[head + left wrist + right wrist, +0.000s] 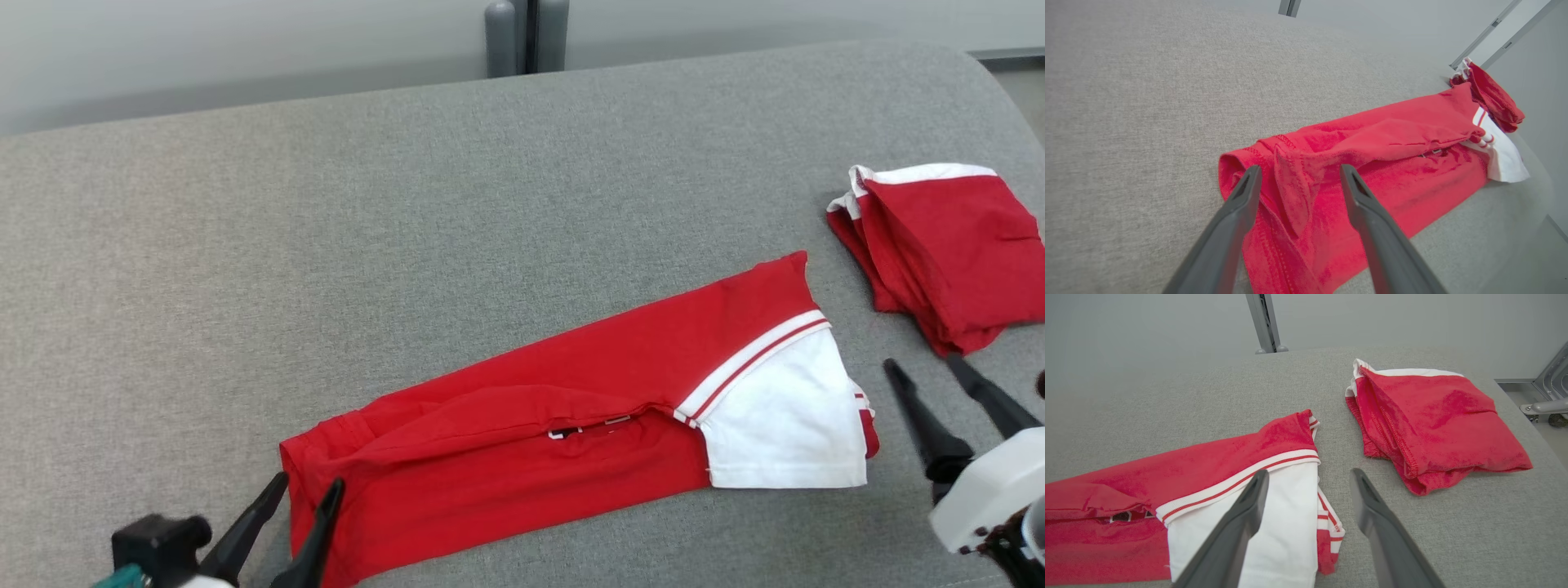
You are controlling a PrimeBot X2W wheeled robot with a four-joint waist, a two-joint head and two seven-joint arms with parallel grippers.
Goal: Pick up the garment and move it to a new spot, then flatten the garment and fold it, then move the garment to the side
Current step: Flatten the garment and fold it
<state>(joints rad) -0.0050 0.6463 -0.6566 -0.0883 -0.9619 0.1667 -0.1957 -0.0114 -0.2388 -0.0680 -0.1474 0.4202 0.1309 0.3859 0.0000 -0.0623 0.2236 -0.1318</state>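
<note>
The red-and-white shirt (571,408) lies folded into a long strip. The left gripper (309,482) and right gripper (922,361) gape empty at its ends. Cross-folding and shifting it aside look left to do.

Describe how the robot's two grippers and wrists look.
Left gripper: two long, tapering dark grey fingers with a recess near each tip, on a black block with a teal fleck. Right gripper: the same slim dark fingers, set in a black collar on a rounded white housing.
</note>
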